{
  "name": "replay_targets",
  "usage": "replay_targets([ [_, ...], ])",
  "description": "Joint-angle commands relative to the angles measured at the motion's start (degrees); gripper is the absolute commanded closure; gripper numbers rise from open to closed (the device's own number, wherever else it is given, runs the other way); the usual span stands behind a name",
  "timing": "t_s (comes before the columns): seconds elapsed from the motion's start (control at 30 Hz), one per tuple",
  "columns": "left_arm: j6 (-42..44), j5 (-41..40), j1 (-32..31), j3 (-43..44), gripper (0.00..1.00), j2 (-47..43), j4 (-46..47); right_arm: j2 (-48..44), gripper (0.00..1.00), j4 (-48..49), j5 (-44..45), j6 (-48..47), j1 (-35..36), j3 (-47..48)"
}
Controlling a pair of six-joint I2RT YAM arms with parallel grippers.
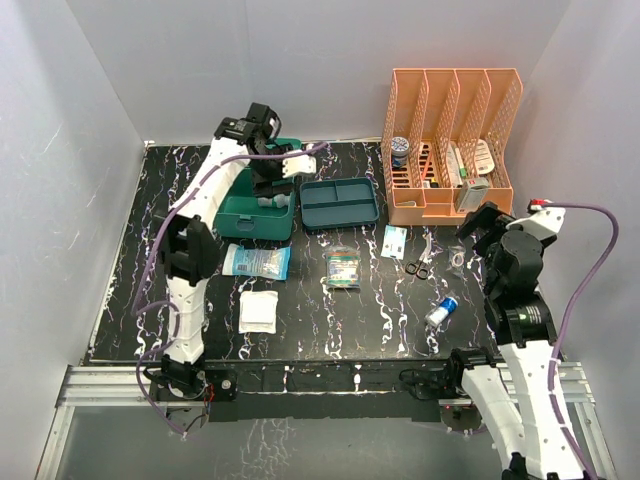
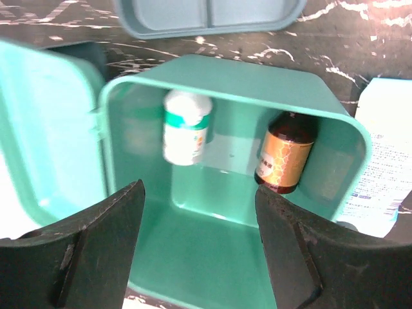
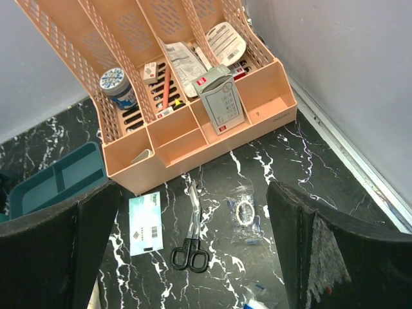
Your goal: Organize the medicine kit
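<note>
The medicine kit (image 1: 250,215) (image 2: 225,251) is a teal-green box, with its lid (image 2: 38,129) swung open to the back. Inside, against the right wall, are a white bottle with a green label (image 2: 185,127), which looks blurred, and a brown bottle with an orange label (image 2: 286,151). My left gripper (image 1: 272,180) (image 2: 199,191) hovers open over the box's bare floor with nothing between its fingers. My right gripper (image 1: 480,222) (image 3: 193,187) is open and empty at the right. It hangs to the right of the scissors (image 3: 192,241) in front of the orange rack (image 3: 193,138).
A dark blue-teal divided tray (image 1: 340,203) lies right of the kit. Loose on the table are a blue-white pouch (image 1: 255,262), a white gauze pad (image 1: 260,312), a packet (image 1: 342,268), a small sachet (image 1: 394,240), a clear bag (image 1: 456,260) and a small blue cylinder (image 1: 441,310). The rack (image 1: 450,145) holds several supplies.
</note>
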Motion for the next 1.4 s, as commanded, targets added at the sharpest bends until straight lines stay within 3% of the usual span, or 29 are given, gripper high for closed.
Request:
replay_targets([
  [0.0, -9.95, 2.97, 0.79, -3.57, 0.32, -10.90, 8.90, 3.68, 0.02, 2.23, -1.06, -2.52, -0.22, 1.45],
  [0.23, -30.15, 3.25, 3.42, -12.85, 0.31, -20.67, 25.42, 11.16, 0.02, -1.25, -3.01, -6.50, -0.19, 4.87],
  [0.4, -47.51, 2.66, 7.69, -22.92, 0.24, -30.00, 38.12, 14.23, 0.02, -3.17, -2.21, -9.54, -0.19, 6.70],
  [0.6, -58.00, 1.44, 12.06, -30.08, 0.18, -37.01, 40.23, 21.06, 0.02, -6.42, -5.49, -8.77, -0.10, 11.41],
  [0.7, -59.76, 3.68, 12.92, -31.13, 0.16, -37.78, 36.02, 24.70, 0.02, -9.34, -4.43, -6.37, -0.14, 14.18],
  [0.83, -62.06, 13.48, 12.24, -30.54, 0.13, -37.25, 29.94, 27.22, 0.02, -10.09, -2.23, -2.93, -0.12, 15.70],
  [1.07, -60.62, 15.49, 10.26, -30.04, 0.12, -36.23, 26.73, 32.64, 0.02, -14.44, -2.44, 0.47, -0.14, 19.90],
  [1.37, -54.11, 15.02, 3.23, -27.96, 0.12, -33.93, 21.70, 32.02, 0.02, -14.65, -1.76, 2.66, -0.11, 19.99],
])
